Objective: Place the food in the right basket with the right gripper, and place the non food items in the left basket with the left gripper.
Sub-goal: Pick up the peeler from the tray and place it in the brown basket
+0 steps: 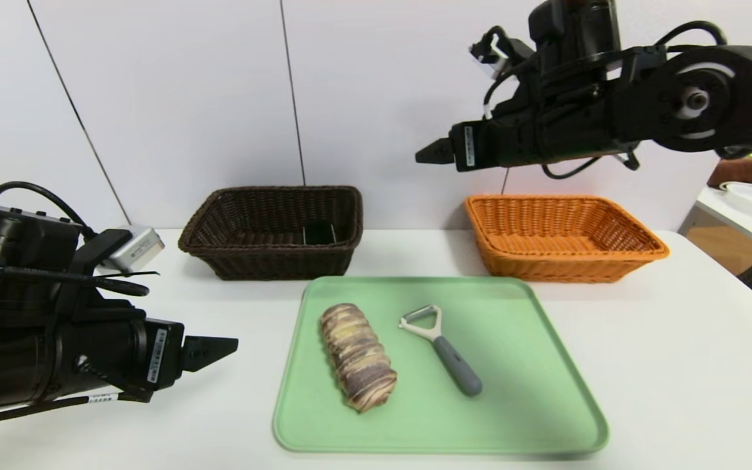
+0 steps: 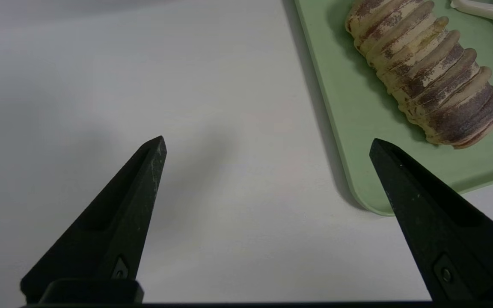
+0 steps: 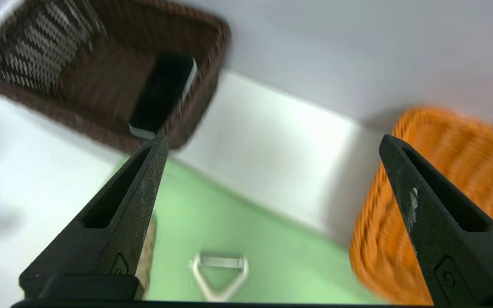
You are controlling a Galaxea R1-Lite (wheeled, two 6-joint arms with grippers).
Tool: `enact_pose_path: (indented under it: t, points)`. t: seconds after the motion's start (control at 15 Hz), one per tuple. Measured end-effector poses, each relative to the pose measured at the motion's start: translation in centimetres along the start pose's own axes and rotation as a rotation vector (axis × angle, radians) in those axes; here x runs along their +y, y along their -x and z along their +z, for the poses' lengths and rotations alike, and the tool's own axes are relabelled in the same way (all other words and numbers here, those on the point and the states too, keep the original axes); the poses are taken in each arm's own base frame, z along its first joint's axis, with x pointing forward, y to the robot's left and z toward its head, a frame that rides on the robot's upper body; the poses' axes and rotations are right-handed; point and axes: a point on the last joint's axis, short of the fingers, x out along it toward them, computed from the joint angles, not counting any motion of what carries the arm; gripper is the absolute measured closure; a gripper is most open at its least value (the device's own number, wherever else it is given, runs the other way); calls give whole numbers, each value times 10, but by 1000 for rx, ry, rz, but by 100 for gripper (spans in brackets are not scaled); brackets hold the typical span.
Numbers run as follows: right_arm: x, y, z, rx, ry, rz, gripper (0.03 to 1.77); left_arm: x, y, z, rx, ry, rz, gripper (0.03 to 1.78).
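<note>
Roll [image 1: 358, 356] lies on the green tray [image 1: 532, 391], left of the peeler [image 1: 441, 348], both untouched. A flat black slab sits in the dark basket [image 1: 271, 232], far left; the orange basket [image 1: 562, 236], far right, looks empty. Right gripper [image 3: 272, 154] hangs high above the far edge, fingers spread wide, holding nothing. Left gripper [image 2: 268, 149] hovers near-left of the tray, jaws wide too. That ridged, marbled roll looks soft and light: pinch it gently across the middle. The smooth plastic peeler, slim and stiff, wants a grip on its grey handle.
</note>
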Motion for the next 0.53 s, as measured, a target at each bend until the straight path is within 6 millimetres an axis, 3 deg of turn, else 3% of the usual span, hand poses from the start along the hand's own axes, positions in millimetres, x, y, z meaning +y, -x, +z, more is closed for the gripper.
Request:
enact_pose_path:
  t: [0.53]
  points:
    - [-1, 68, -62, 219, -2, -26, 11, 0, -2, 0, 8, -1, 0, 12]
